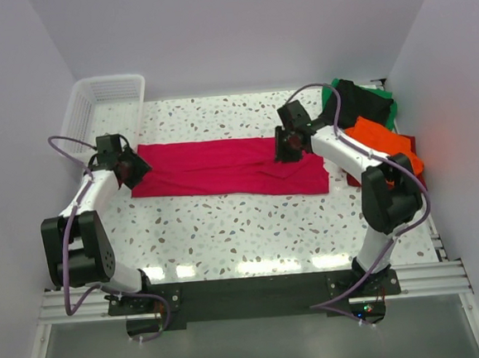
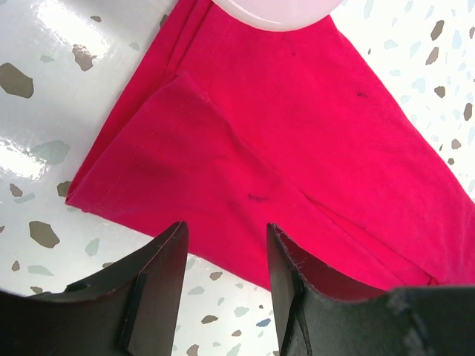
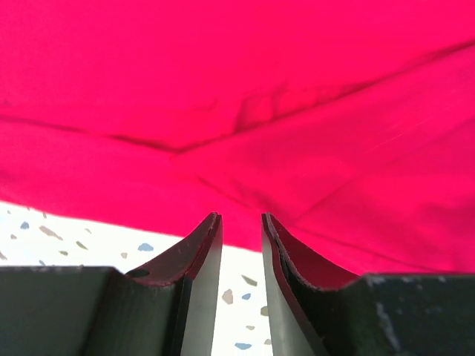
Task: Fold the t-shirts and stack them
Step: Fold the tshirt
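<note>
basket [image 1: 93, 116]: top and left wrist cams; shirt pile [image 1: 380, 137]: top cam only

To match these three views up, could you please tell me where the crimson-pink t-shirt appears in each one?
Top external: the crimson-pink t-shirt lies flat as a long band across the middle of the picture.
Left wrist: one end of it fills the centre and right, running diagonally.
Right wrist: it fills roughly the upper two thirds.
Shared landmark: the speckled table top, showing beside the shirt in every view.

Plain white walls [image 1: 236, 30]; speckled terrazzo table [image 1: 227, 230], glossy glare patches.
</note>
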Motion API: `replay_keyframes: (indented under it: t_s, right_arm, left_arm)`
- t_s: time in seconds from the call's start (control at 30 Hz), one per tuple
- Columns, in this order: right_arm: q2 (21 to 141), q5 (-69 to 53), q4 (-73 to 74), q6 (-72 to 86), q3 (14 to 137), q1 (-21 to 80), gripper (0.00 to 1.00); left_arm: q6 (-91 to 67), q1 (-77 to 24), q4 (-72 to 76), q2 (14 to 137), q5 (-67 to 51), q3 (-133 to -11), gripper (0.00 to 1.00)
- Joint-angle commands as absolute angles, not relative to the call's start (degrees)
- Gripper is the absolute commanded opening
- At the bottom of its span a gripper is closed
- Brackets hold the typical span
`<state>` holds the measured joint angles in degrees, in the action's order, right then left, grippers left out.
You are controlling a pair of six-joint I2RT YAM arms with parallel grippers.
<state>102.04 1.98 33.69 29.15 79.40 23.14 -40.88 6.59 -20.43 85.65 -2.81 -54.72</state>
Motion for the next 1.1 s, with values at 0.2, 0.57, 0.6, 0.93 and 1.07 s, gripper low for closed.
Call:
replay_keyframes:
  t_s: [0.2, 0.57, 0.6, 0.93, 1.07]
  right_arm:
    - [104.0, 1.5, 33.0, 31.0, 76.5, 24.6, 0.38]
    - [106.4, 2.7, 33.0, 30.3, 75.4, 24.7, 0.41]
    - [106.5, 3.1, 32.9, 30.2, 75.3, 24.8, 0.4]
    - [108.6, 3.6, 34.4, 29.2, 77.1, 24.7, 0.27]
    - [108.8, 3.8, 34.7, 29.4, 76.9, 24.8, 0.11]
  left_arm:
    - [-39.2, 6.2, -19.7, 84.0, -2.9, -54.6, 0.51]
    - [-39.1, 6.2, -19.8, 85.0, -2.7, -55.3, 0.51]
    - [-39.1, 6.2, -19.7, 85.1, -2.7, -55.4, 0.51]
    - [-39.1, 6.2, -19.7, 85.2, -2.3, -55.6, 0.51]
    - [-39.1, 6.2, -19.8, 85.2, -2.1, -55.5, 0.51]
